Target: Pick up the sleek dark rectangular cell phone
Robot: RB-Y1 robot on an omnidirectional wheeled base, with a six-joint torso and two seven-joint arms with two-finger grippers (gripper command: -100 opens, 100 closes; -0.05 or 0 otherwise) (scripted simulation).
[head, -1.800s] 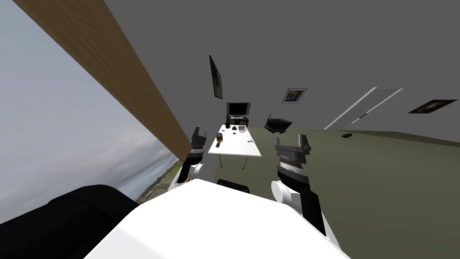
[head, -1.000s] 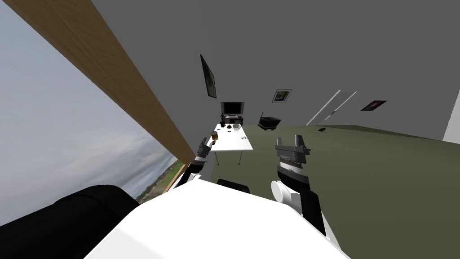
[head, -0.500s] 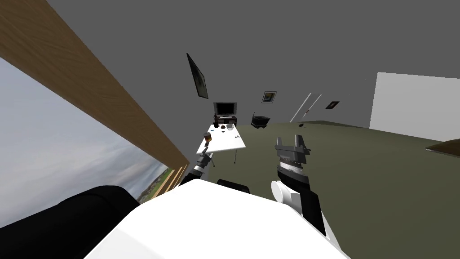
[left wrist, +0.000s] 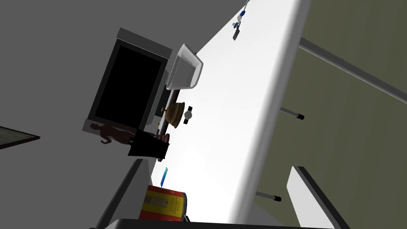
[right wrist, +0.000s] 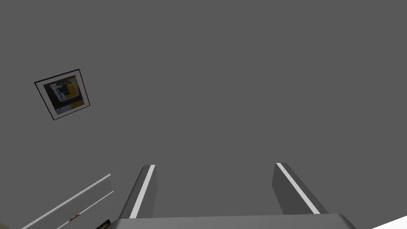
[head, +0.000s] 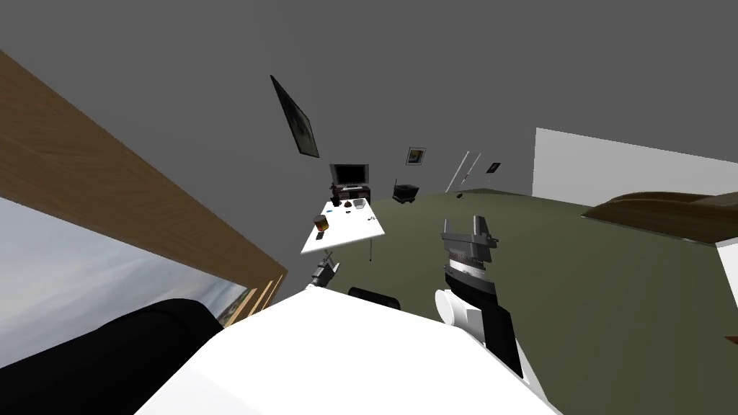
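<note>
A white table (head: 353,230) stands some way ahead by the wall. On its near end a small dark flat shape, likely the cell phone (head: 320,234), lies just in front of a red and yellow jar (head: 321,222). My left gripper (head: 326,271) hangs low below the table's near edge. In the left wrist view it (left wrist: 216,167) is open and looks along the table top (left wrist: 230,119) past the jar (left wrist: 163,202). My right gripper (head: 470,229) is raised to the right of the table, open and holding nothing (right wrist: 214,165).
Further along the table lie a white tray (left wrist: 183,73), a brown lump (left wrist: 175,114), a watch (left wrist: 188,115) and keys (left wrist: 237,30). Behind it stand a TV (head: 349,173) and a black cart (head: 405,192). A wood-framed window (head: 108,202) runs on the left; brown furniture (head: 670,212) sits at right.
I have turned, so the table has slid left. My left gripper has dropped from beside the table to below its near edge. The right gripper has kept its pose.
</note>
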